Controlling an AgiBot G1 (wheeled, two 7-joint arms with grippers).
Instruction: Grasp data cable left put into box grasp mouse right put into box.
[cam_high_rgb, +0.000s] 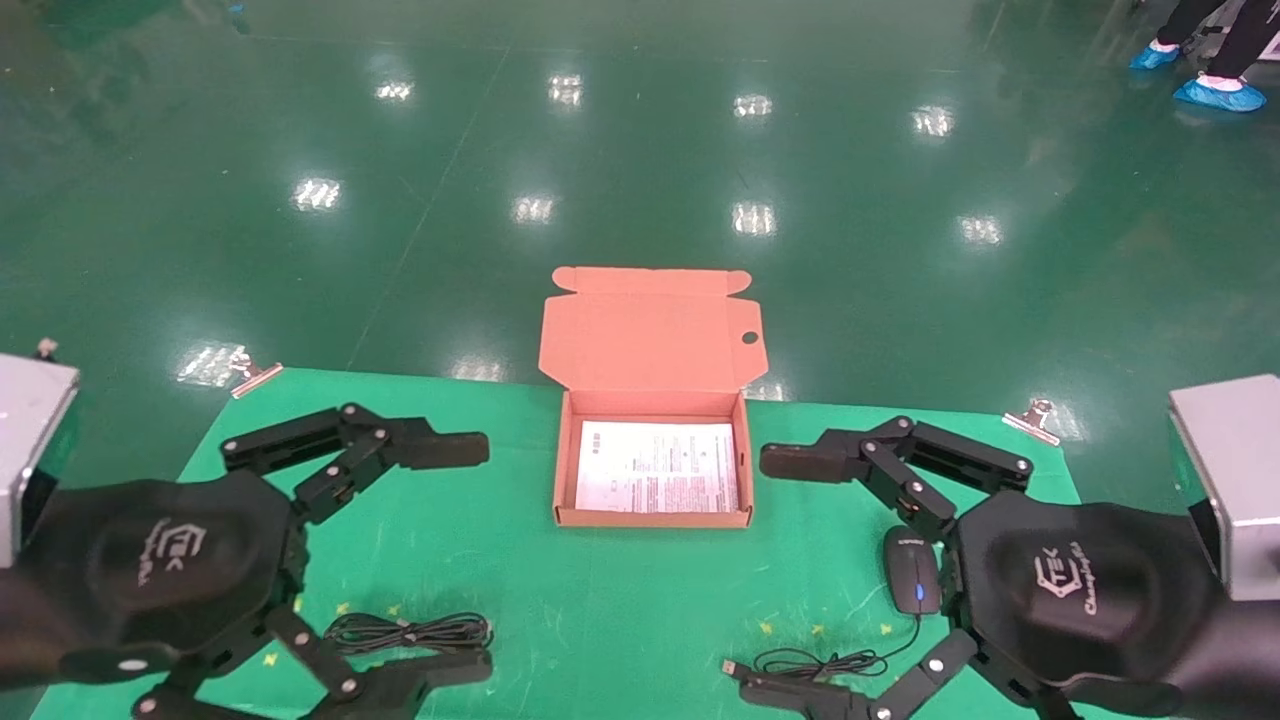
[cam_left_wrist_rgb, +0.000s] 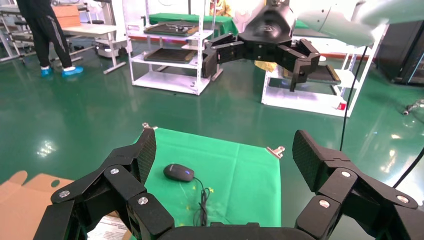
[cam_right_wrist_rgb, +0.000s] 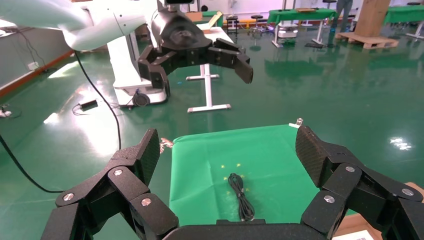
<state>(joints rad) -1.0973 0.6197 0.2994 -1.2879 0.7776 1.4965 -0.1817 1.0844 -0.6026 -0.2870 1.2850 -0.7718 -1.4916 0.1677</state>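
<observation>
The box stands open at the middle of the green-clothed table, lid raised at its far side, a white printed sheet inside. The data cable lies coiled on the cloth near left; it also shows in the right wrist view. The mouse lies near right, its cord looped toward the front edge; it also shows in the left wrist view. My left gripper hovers open and empty left of the box, above the cable. My right gripper hovers open and empty right of the box, beside the mouse.
The green cloth is held by metal clips at its far corners. The grey metal housings of my wrists show at the far left and far right. Beyond the table is shiny green floor; a person's blue shoe covers show far right.
</observation>
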